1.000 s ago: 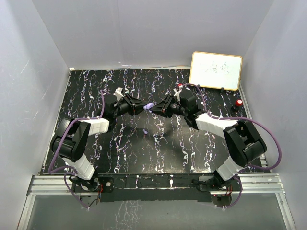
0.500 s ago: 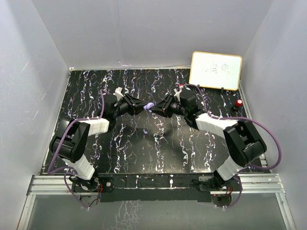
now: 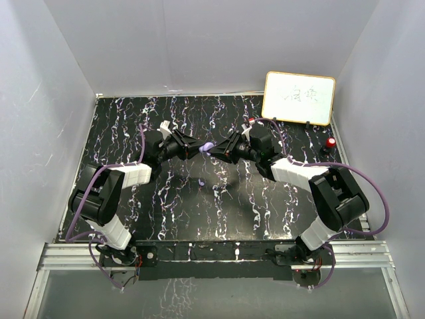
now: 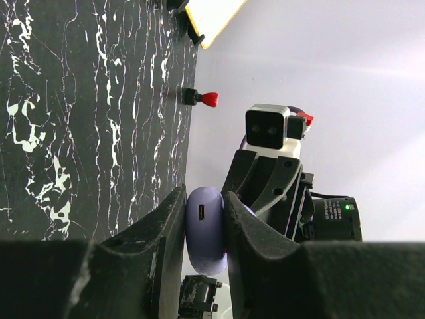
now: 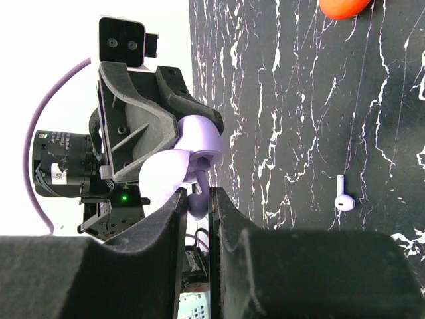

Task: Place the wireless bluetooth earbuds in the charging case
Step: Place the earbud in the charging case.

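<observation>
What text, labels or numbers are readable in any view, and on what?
Nothing can be read in any view.
Whiteboard at the table's far right corner: dark handwritten marks, too blurred to read.
White sticker on the left arm's wrist motor, right wrist view: print too small to read.
Pale print on the right arm's wrist motor, beside a green light, left wrist view: too small to read.

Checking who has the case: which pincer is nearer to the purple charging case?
Left. The left pincer is clamped on the purple charging case; the right pincer faces it from the other side, pinching a purple earbud just at the case.
</observation>
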### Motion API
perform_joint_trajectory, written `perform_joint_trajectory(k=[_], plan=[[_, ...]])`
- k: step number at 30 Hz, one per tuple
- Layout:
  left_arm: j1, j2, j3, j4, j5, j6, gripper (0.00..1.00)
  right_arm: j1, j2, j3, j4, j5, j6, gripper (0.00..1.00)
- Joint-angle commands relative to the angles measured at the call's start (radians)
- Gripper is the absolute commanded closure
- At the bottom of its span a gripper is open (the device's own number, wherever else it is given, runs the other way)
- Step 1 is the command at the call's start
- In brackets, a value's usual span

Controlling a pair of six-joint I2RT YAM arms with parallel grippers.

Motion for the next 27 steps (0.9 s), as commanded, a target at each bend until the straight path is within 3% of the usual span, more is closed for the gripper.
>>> perform_joint_trajectory(k=[1,27], plan=[[-0.028,-0.036,0.019,-0.039,0.039,0.032,1.0,-0.007,-0.022,0.007,0.152,0.029,0.03,0.89],[-0.036,-0.044,0.015,-0.064,0.022,0.054,1.0,-0.007,-0.01,0.018,0.161,0.028,0.08,0.83]])
